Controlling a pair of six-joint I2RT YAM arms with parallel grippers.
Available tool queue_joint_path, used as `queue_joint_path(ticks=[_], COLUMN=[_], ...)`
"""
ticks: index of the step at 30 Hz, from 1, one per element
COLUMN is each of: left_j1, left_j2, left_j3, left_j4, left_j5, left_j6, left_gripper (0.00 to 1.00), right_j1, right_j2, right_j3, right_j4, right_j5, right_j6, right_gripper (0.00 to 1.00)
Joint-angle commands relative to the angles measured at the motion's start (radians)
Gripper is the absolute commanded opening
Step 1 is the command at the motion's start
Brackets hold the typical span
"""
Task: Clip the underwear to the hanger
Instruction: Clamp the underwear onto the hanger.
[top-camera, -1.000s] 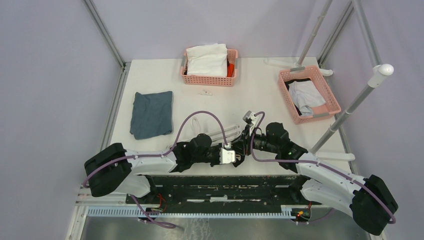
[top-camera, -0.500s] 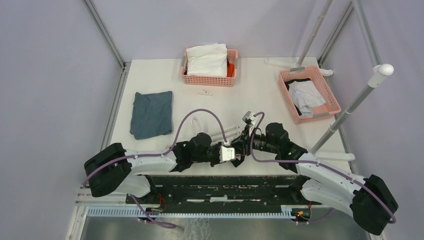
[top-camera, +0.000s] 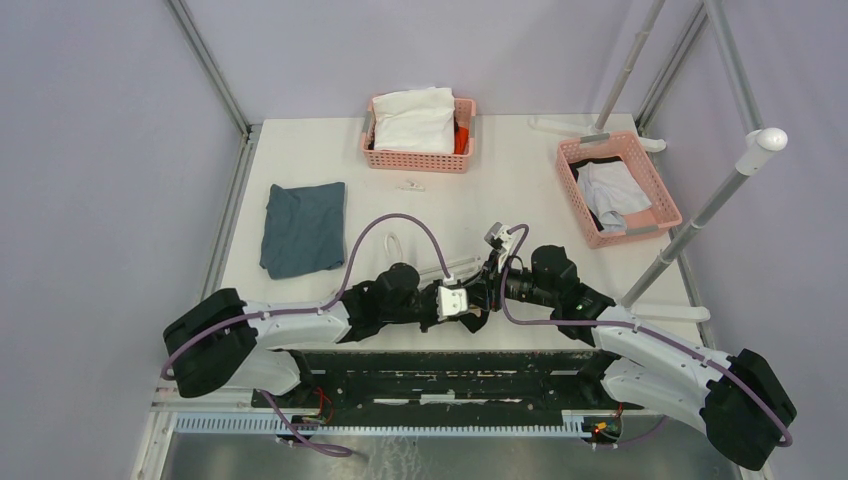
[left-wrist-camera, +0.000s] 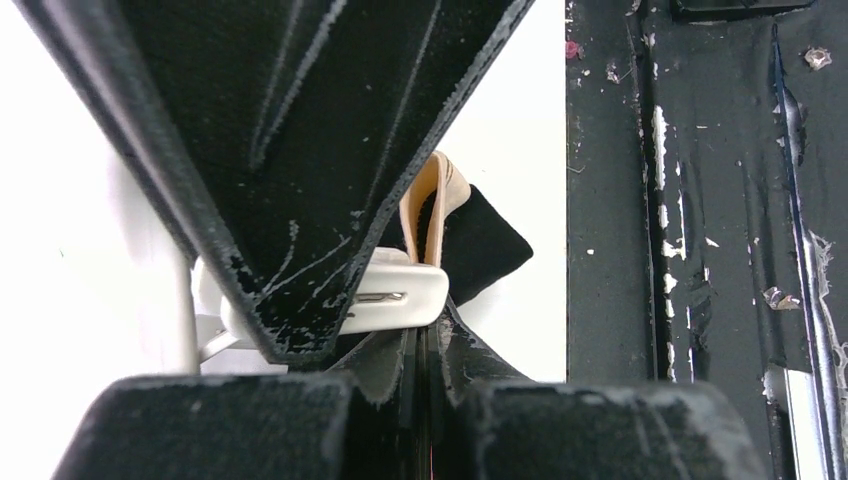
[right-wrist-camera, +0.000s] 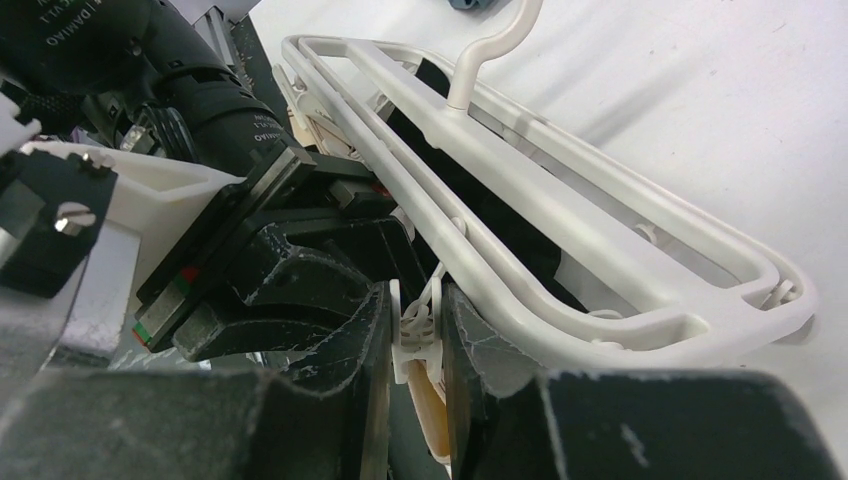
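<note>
The right gripper (right-wrist-camera: 415, 332) is squeezing a small white clip (right-wrist-camera: 410, 347) between its fingertips, so its jaws are bearing on plastic rather than cloth. The tan waistband (right-wrist-camera: 428, 405) is showing just under that clip, on the wrist side of it. The left gripper (left-wrist-camera: 425, 335) is meeting it tip to tip from the opposite side, with only a hairline showing between its fingers. I judge they are pinching the underwear (left-wrist-camera: 482, 245), since the waistband is rising as a narrow fold straight out from those tips, with black fabric spilling to their right. That fold is standing right beside the clip's end and is apparently touching it, though I cannot tell whether it is sitting inside the clip's mouth. The coming move is therefore turning on a very short gap: the band is needing to go sideways into the clip, and the left gripper, carrying the cloth, is the nearer one to feed it. Beyond the right fingertips the hanger (right-wrist-camera: 700, 325) is stretching across, its long axis running from far left to near right. Its hook (right-wrist-camera: 490, 45) is sticking out farthest, over the white table (right-wrist-camera: 700, 100).
</note>
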Motion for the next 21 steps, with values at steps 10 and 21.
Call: queue_joint_path(ticks=[10, 21], left_j1=[0.019, 0.024], left_j2=[-0.066, -0.092], left_j3=[0.043, 0.039], left_j4=[0.08, 0.077], left_j5=[0.025, 0.043], left_j6=[-0.061, -0.071], left_gripper=[0.03, 0.03], right_j1=[0.022, 0.023], right_j2=[-0.016, -0.025], right_j3=[0.049, 0.059], right_j4=[0.033, 0.003], right_j5=[-0.032, -0.028], right_j6=[-0.022, -0.044], right_gripper=[0.03, 0.03])
